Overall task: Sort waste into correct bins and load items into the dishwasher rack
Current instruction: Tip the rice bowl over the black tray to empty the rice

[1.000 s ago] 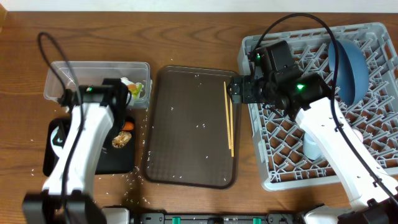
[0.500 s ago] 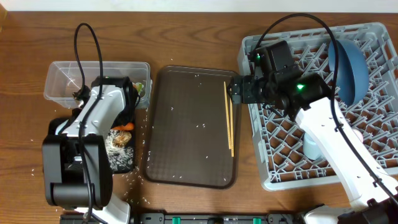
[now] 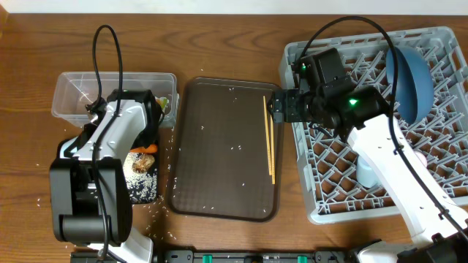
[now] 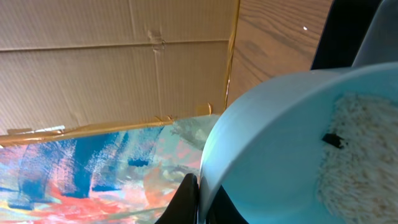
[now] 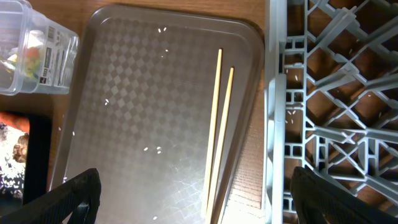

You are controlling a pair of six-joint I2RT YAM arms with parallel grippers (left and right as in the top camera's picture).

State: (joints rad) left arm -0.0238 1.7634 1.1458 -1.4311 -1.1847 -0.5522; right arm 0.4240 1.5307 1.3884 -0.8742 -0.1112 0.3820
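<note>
Wooden chopsticks (image 3: 270,139): side by side on the right edge of the brown serving tray (image 3: 219,153), just beside the dishwasher rack (image 3: 316,208).
Right pincer (image 3: 281,107): jaws wide, holding nothing, poised by the chopsticks' far ends.
Left pincer (image 4: 194,199): closed tight on the rim of the white bowl (image 4: 280,118), which is tipped with rice (image 4: 360,155) clinging inside.
Bins: black tray (image 3: 148,188) carries a rice heap and the carrot (image 3: 149,148); clear tub (image 3: 73,91) holds the wrapper (image 3: 164,104).
Step in hand: probably emptying the bowl's rice while the other arm lines up on the chopsticks.
Next move: lower the open jaws astride both sticks and close fully; thin and lying flat, they may slip apart.
</note>
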